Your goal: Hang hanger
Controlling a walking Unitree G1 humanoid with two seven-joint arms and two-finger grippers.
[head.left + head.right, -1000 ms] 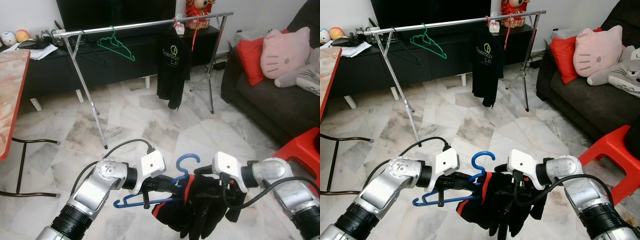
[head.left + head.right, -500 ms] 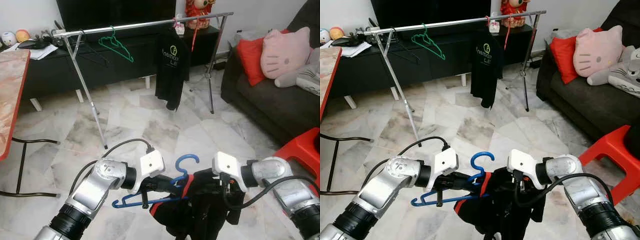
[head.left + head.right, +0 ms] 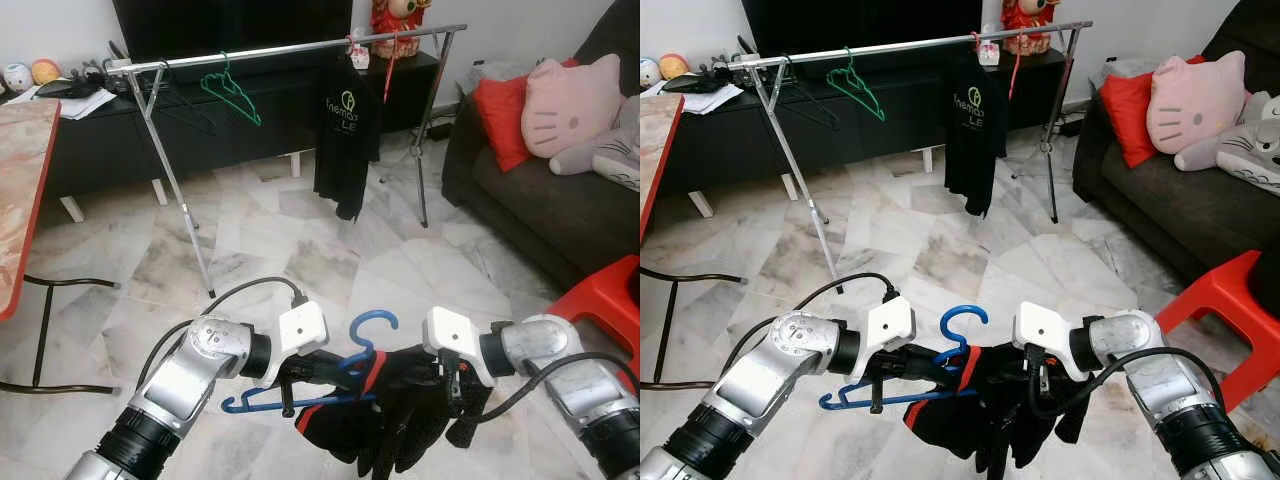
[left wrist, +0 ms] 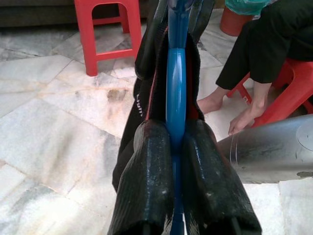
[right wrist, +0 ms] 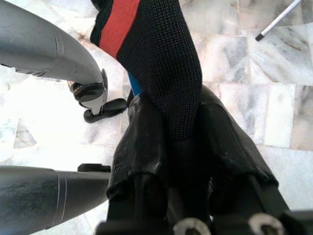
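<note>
A blue hanger (image 3: 340, 375) is held low in front of me, its hook (image 3: 368, 325) pointing up. A black garment with red trim (image 3: 385, 425) hangs over it. My left gripper (image 3: 320, 372) is shut on the blue hanger bar (image 4: 175, 93). My right gripper (image 3: 425, 372) is shut on the black garment (image 5: 161, 58). The silver clothes rail (image 3: 290, 47) stands further ahead across the room, with a green hanger (image 3: 232, 92) and a hung black shirt (image 3: 345, 135) on it.
A dark sofa (image 3: 545, 190) with a red cushion and plush toys is at the right. A red stool (image 3: 605, 300) is near my right arm. A table edge (image 3: 25, 200) is at the left. A seated person's legs (image 4: 249, 73) are behind, on a red stool.
The garment hangs a little differently on the hanger and the view has stayed the same. Both grippers keep their hold.
</note>
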